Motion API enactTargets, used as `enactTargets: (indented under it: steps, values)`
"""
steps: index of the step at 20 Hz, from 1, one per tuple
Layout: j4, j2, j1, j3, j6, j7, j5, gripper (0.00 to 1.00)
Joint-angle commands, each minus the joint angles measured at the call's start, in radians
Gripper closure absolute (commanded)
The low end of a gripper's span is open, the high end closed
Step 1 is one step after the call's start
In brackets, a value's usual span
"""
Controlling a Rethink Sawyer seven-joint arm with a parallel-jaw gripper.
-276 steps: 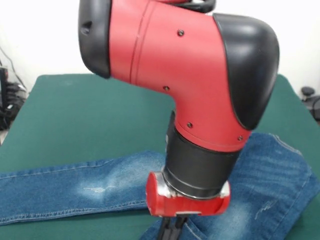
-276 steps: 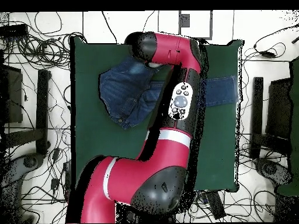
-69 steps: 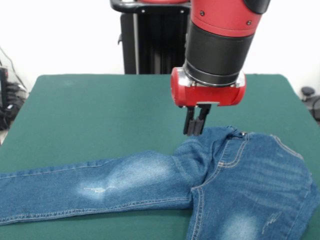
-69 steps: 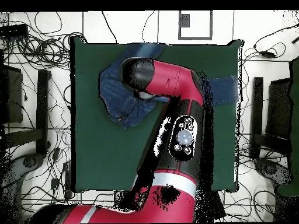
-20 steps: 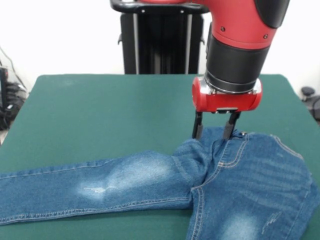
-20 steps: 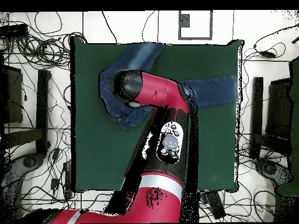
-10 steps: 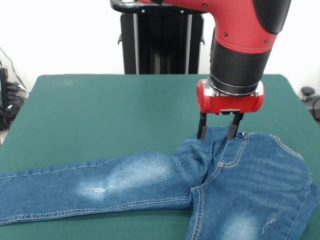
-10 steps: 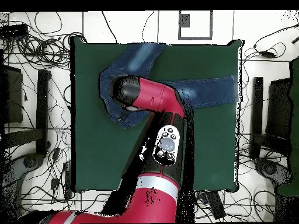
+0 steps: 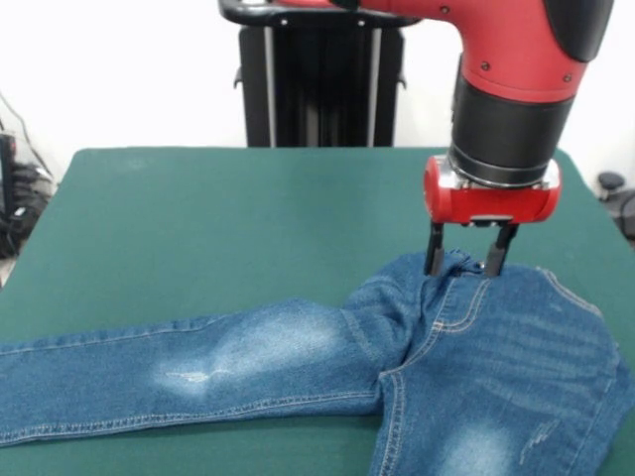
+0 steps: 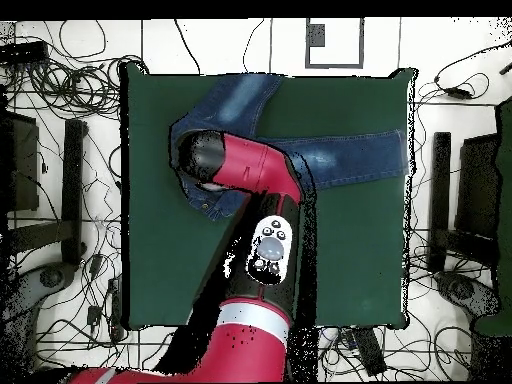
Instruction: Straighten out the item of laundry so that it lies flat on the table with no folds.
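Claw (image 9: 466, 264): spread open, fingers straddling the waistband, evidently positioned to pinch it.
Faded blue denim jeans (image 9: 298, 357): bunched at crotch.
Green cloth desk (image 9: 218, 228): bearing them.

The robot arm (image 9: 496, 59) is bright red with shiny black parts. Its round wrist has a wide black band, a thin silver ring, then a red block. Two thin black fingers (image 9: 434, 260) stick out of the end effector (image 9: 466, 264), with a gap between them. From above, the arm (image 10: 255, 200) has a white band and a grey button panel.
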Motion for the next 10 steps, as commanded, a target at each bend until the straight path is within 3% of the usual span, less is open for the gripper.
enactTargets:
  steps: [1,10]
  values:
    - [0.091,0.042,0.042,0.059,-0.048,0.345,0.050,0.00]
    - [0.104,0.044,0.020,0.074,-0.078,0.328,0.030,0.00]
